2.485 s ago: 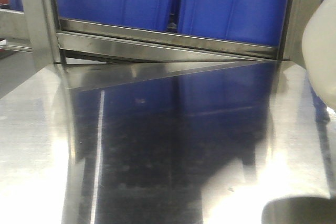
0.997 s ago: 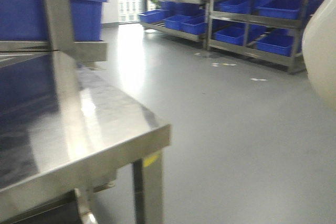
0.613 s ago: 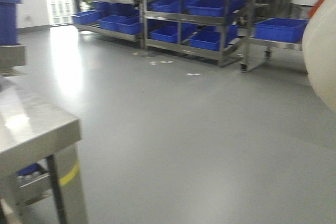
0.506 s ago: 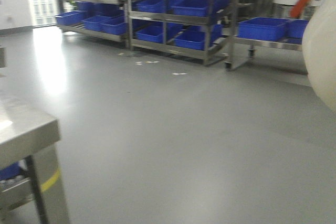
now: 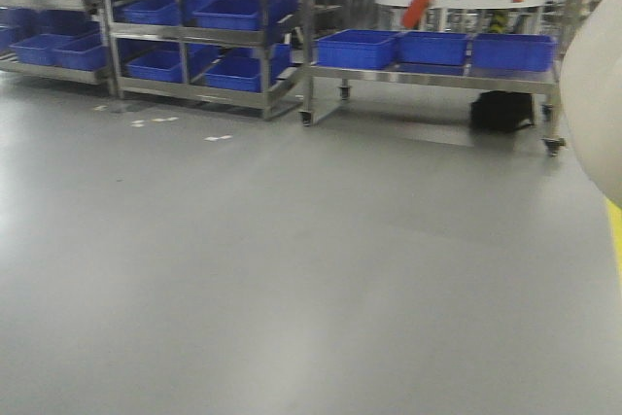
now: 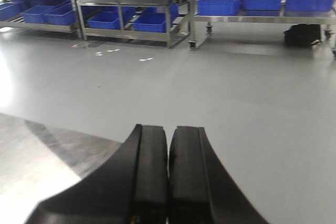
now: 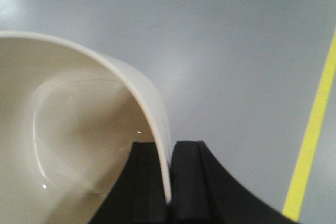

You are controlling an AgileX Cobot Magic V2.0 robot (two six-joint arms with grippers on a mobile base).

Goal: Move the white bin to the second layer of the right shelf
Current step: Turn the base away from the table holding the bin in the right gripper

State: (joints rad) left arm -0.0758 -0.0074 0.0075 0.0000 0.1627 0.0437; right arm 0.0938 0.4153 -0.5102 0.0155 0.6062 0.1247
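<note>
The white bin (image 7: 68, 129) is a glossy cream tub hanging over the grey floor. My right gripper (image 7: 170, 148) is shut on its wall, one finger inside and one outside. In the front view only a curved part of the bin (image 5: 598, 94) shows, at the right edge. My left gripper (image 6: 168, 129) is shut and empty, with its fingers pressed together. Sloping steel racks (image 5: 194, 17) stand far off at the back left. I cannot make out any roller lanes on them, so the right shelf's second layer cannot be picked out.
The sloping racks hold several blue crates (image 5: 238, 12). A flat-decked wheeled rack (image 5: 428, 73) with blue crates stands at the back right, with a black object (image 5: 501, 111) beneath it. A yellow floor line (image 7: 312, 124) runs on the right. A steel table corner (image 6: 47, 156) lies below the left gripper.
The view has swung from the steel table to open floor. The racks have slid left across the view. The bin stays at the right edge, still held.
</note>
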